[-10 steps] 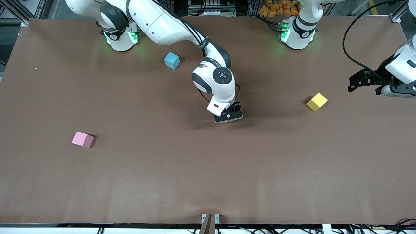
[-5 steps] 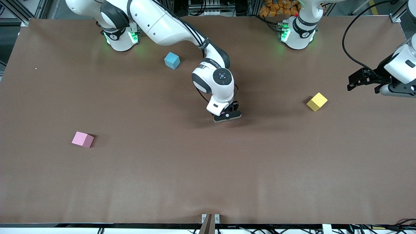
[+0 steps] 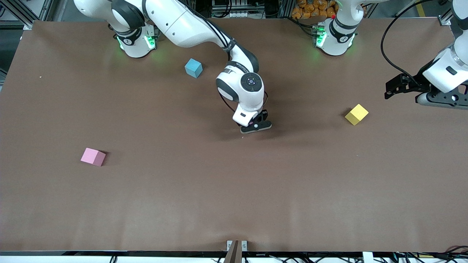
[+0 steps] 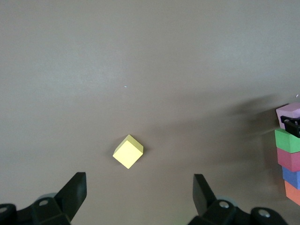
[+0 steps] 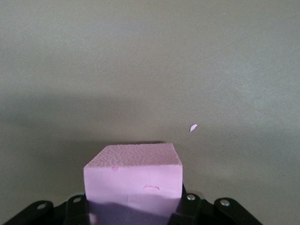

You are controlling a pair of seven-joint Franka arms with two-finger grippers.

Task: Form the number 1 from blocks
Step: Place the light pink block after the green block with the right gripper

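The right gripper (image 3: pixel 256 126), low over the middle of the brown table (image 3: pixel 182 201), is clamped on a light purple matte foam cube (image 5: pixel 133 180) at the end of a flat row of green (image 4: pixel 287 140), red, blue and orange cubes; release is best made only once that cube is seated square, then a straight lift. The left gripper (image 4: pixel 139 193), spread wide and empty, waits above the small yellow foam cube (image 3: pixel 356 114). Compared with a second ago, the right gripper has shifted slightly toward the bases, and the left arm has drifted slightly sideways.
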